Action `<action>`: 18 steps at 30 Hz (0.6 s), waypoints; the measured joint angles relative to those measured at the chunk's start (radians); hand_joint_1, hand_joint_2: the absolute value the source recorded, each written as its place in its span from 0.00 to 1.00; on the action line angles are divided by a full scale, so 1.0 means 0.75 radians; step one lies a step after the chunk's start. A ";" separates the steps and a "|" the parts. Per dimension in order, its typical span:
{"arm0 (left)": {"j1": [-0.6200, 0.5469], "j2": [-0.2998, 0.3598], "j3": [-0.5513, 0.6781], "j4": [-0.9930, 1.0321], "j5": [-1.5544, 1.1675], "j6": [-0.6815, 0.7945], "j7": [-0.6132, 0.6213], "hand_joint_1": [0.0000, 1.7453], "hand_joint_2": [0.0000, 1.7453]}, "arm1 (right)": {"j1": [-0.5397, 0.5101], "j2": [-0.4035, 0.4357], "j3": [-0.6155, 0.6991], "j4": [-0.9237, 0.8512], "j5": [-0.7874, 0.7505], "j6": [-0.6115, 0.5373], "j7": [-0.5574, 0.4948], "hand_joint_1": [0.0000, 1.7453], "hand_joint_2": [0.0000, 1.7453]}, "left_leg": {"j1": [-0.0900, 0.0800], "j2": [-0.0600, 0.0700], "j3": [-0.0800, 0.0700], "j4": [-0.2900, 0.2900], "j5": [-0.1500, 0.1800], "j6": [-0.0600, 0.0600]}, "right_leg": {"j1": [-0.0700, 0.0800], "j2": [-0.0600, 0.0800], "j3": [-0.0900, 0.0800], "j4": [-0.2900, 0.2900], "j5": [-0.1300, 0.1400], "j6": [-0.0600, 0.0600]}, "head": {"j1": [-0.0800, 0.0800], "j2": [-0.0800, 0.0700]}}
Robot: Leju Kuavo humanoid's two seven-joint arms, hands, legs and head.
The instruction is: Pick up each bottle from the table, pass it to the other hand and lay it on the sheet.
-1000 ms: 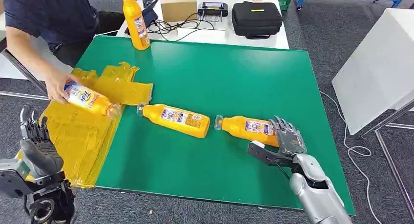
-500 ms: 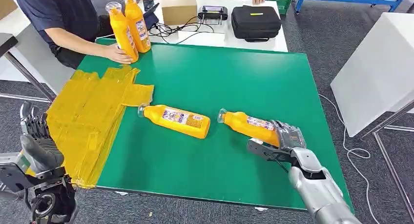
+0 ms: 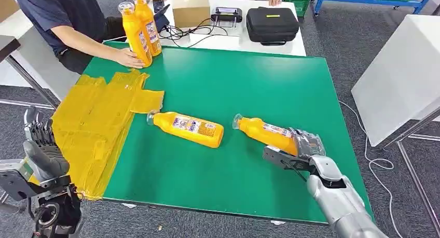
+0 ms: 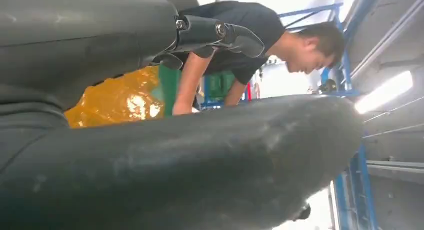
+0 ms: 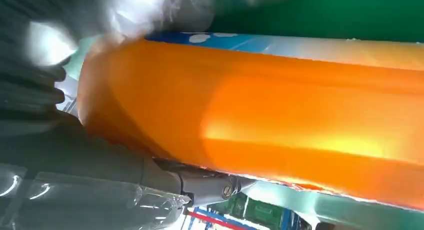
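Right hand [image 3: 306, 147] has its fingers wrapped round the base of an orange bottle [image 3: 264, 133] lying on the green bench [image 3: 249, 82]; left hand [image 3: 39, 144] is empty, fingers apart, beside the yellow sheet [image 3: 93, 124].

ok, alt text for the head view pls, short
The robot's right hand grips the base of an orange bottle lying on a green table; another bottle lies beside a yellow sheet. A person steadies two upright bottles at the far corner.
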 measured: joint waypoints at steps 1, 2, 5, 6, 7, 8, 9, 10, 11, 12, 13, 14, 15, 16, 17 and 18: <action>0.012 0.004 0.000 0.000 0.025 -0.027 0.014 0.00 0.00 | 0.032 -0.010 -0.008 -0.059 -0.021 -0.007 -0.001 1.00 1.00 | 0.000 -0.001 -0.001 0.000 0.000 0.000 | 0.000 -0.001 0.000 0.000 0.000 0.000 | 0.000 0.000; 0.019 0.006 0.000 0.000 0.039 -0.042 0.020 0.00 0.00 | 0.047 -0.015 -0.014 -0.091 -0.033 -0.018 -0.004 1.00 1.00 | 0.000 -0.001 -0.001 0.000 0.000 0.000 | 0.000 -0.001 0.000 0.000 0.000 0.000 | 0.000 0.000; 0.050 0.009 0.001 -0.001 0.132 -0.137 0.042 0.00 1.00 | 0.130 -0.026 -0.047 -0.247 -0.127 -0.088 -0.056 1.00 1.00 | -0.001 0.000 -0.008 0.000 0.001 0.001 | 0.000 0.000 0.008 0.000 0.002 0.002 | -0.001 0.000; 0.068 0.010 0.001 -0.003 0.171 -0.178 0.047 0.00 1.00 | 0.179 -0.033 -0.062 -0.318 -0.181 -0.100 -0.084 1.00 1.00 | -0.002 -0.001 -0.011 0.000 0.001 0.001 | -0.001 0.000 0.006 0.001 0.002 0.002 | 0.000 0.000; 0.087 0.011 0.002 -0.006 0.227 -0.229 0.048 0.00 1.00 | 0.219 -0.040 -0.074 -0.407 -0.259 -0.127 -0.136 1.00 1.00 | -0.002 0.000 -0.013 0.000 0.001 0.001 | -0.001 0.000 0.003 0.001 0.002 0.002 | -0.001 0.000; 0.100 0.011 0.002 -0.008 0.258 -0.256 0.049 0.00 1.00 | 0.243 -0.043 -0.081 -0.465 -0.308 -0.146 -0.166 1.00 1.00 | -0.002 0.000 -0.016 0.000 0.001 0.001 | -0.001 0.000 0.000 0.001 0.002 0.002 | -0.002 0.001; 0.110 0.011 0.001 -0.011 0.279 -0.287 0.049 0.00 1.00 | 0.271 -0.047 -0.092 -0.551 -0.369 -0.166 -0.205 1.00 1.00 | -0.002 0.001 -0.018 0.001 0.001 0.001 | -0.001 0.000 -0.003 0.001 0.003 0.002 | -0.002 0.001; 0.118 0.011 -0.001 -0.015 0.291 -0.306 0.049 0.00 1.00 | 0.294 -0.051 -0.100 -0.632 -0.416 -0.186 -0.241 1.00 1.00 | -0.002 0.001 -0.019 0.001 0.001 0.001 | -0.001 0.000 -0.005 0.001 0.002 0.002 | -0.001 0.001; 0.124 0.011 -0.005 -0.020 0.303 -0.326 0.049 0.00 1.00 | 0.306 -0.057 -0.101 -0.691 -0.442 -0.201 -0.264 1.00 1.00 | -0.001 0.001 -0.019 0.001 0.001 0.001 | -0.001 0.000 -0.005 0.001 0.002 0.002 | -0.001 0.000; 0.129 0.011 -0.015 -0.024 0.310 -0.333 0.049 0.00 1.00 | 0.319 -0.060 -0.100 -0.751 -0.452 -0.210 -0.273 1.00 1.00 | -0.001 0.001 -0.019 0.001 0.001 0.001 | -0.001 0.000 -0.005 0.001 0.002 0.002 | -0.001 0.000; 0.131 0.011 -0.024 -0.028 0.312 -0.337 0.049 0.00 1.00 | 0.333 -0.061 -0.100 -0.794 -0.455 -0.214 -0.275 1.00 1.00 | -0.001 0.000 -0.020 0.001 0.001 0.001 | -0.001 0.000 -0.006 0.001 0.002 0.002 | -0.001 0.000; 0.133 0.011 -0.030 -0.031 0.314 -0.338 0.050 0.00 1.00 | 0.346 -0.062 -0.098 -0.826 -0.456 -0.216 -0.275 1.00 1.00 | -0.001 0.000 -0.021 0.001 0.001 0.001 | -0.001 0.000 -0.007 0.001 0.002 0.002 | -0.001 0.000; 0.134 0.011 -0.042 -0.037 0.323 -0.341 0.051 0.00 1.00 | 0.358 -0.063 -0.095 -0.861 -0.461 -0.223 -0.279 1.00 1.00 | -0.001 0.000 -0.023 0.000 0.001 0.001 | -0.001 0.000 -0.008 0.001 0.002 0.002 | -0.001 0.000; 0.134 0.011 -0.048 -0.038 0.327 -0.353 0.051 0.00 1.00 | 0.367 -0.064 -0.094 -0.888 -0.470 -0.231 -0.288 1.00 1.00 | -0.001 0.000 -0.023 0.000 0.001 0.001 | -0.001 0.000 -0.009 0.001 0.002 0.002 | -0.001 0.000; 0.132 0.011 -0.059 -0.039 0.338 -0.368 0.051 0.00 1.00 | 0.379 -0.063 -0.093 -0.911 -0.477 -0.237 -0.293 1.00 1.00 | -0.001 0.000 -0.024 0.000 0.001 0.001 | -0.001 0.000 -0.010 0.001 0.002 0.002 | -0.001 0.000; 0.129 0.011 -0.073 -0.044 0.341 -0.383 0.052 0.00 1.00 | 0.390 -0.061 -0.088 -0.940 -0.480 -0.240 -0.296 1.00 1.00 | -0.001 0.000 -0.025 0.000 0.001 0.001 | -0.001 0.000 -0.010 0.001 0.002 0.002 | -0.001 0.000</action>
